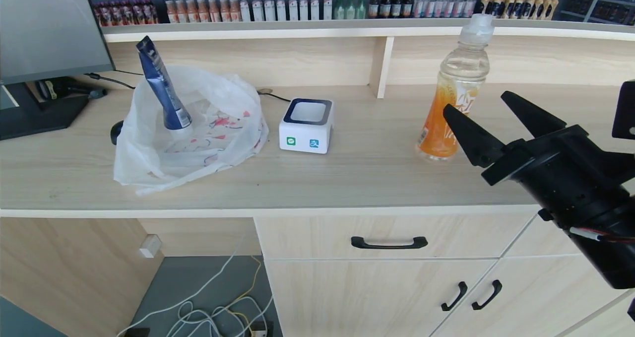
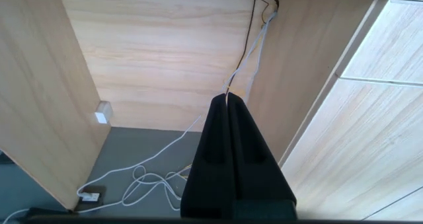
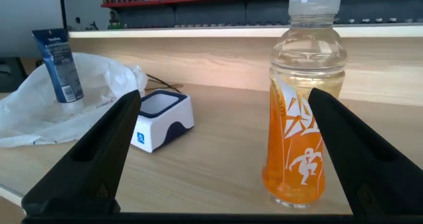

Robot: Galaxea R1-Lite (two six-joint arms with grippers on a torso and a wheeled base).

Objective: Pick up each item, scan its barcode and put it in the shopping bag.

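A clear bottle with an orange label point(image 1: 454, 96) point(image 3: 305, 112) stands upright on the wooden counter at the right. My right gripper point(image 1: 481, 111) point(image 3: 225, 138) is open just in front of it, its fingers apart but not yet around it. A white barcode scanner box point(image 1: 306, 125) point(image 3: 162, 118) sits mid-counter. To its left lies the white plastic shopping bag point(image 1: 198, 128) point(image 3: 39, 112) with a blue tube point(image 1: 162, 86) point(image 3: 58, 65) standing in it. My left gripper point(image 2: 228, 102) is shut and empty, low beside the cabinet under the counter.
A monitor on a black stand point(image 1: 44, 44) occupies the counter's far left. A raised shelf with a divider point(image 1: 381, 64) runs along the back, with rows of bottles behind. Drawers with black handles point(image 1: 389, 242) sit below the counter edge; cables point(image 1: 218, 312) lie on the floor.
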